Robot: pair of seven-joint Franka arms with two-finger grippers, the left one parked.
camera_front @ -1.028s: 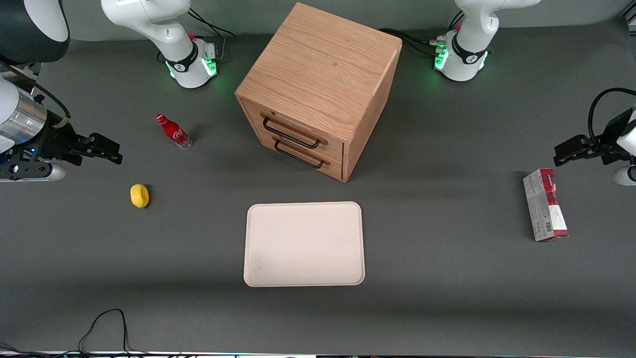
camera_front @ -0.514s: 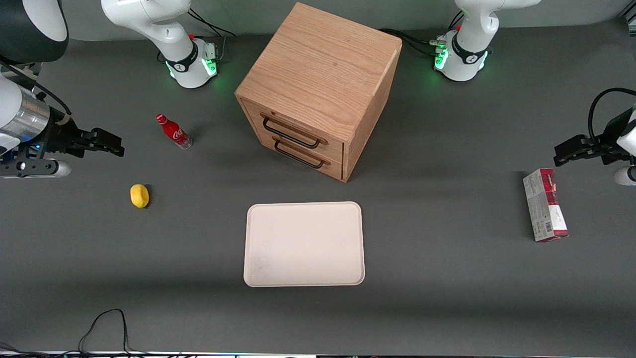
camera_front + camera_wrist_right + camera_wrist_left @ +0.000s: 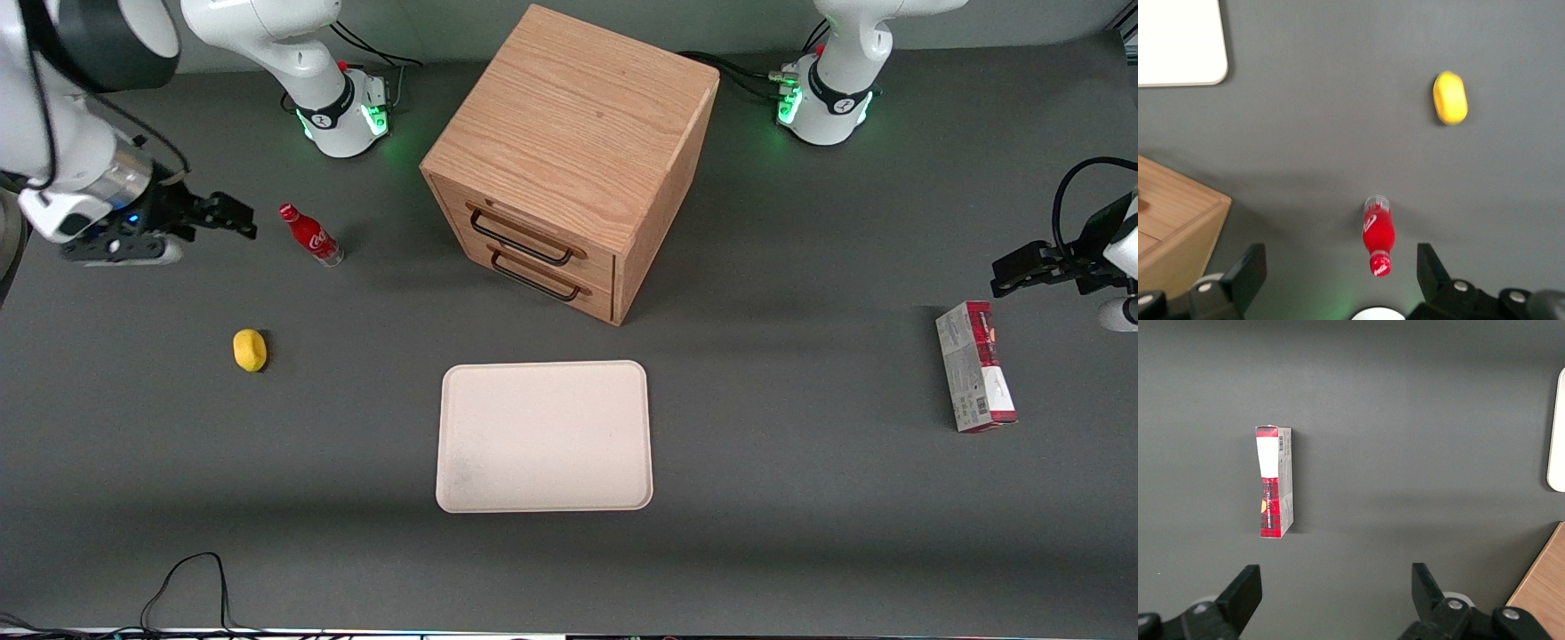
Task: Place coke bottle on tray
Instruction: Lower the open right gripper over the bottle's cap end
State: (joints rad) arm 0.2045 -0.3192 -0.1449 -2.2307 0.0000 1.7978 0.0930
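The coke bottle (image 3: 311, 236), small with a red cap, red label and clear base, stands on the dark table toward the working arm's end, near that arm's base. It also shows in the right wrist view (image 3: 1377, 234). My gripper (image 3: 242, 220) hovers open and empty high above the table; in the right wrist view its two fingers are spread wide with the bottle's cap between them (image 3: 1338, 270). The cream-white tray (image 3: 544, 436) lies flat nearer the front camera, in the table's middle; its corner shows in the right wrist view (image 3: 1178, 41).
A wooden drawer cabinet (image 3: 569, 160) stands in the middle, farther from the camera than the tray. A yellow lemon (image 3: 250, 349) lies nearer the camera than the bottle. A red-and-grey carton box (image 3: 974, 366) lies toward the parked arm's end.
My gripper has moved away from the front camera and sideways toward the bottle, but is still high above it. The bottle, tray and lemon have not moved.
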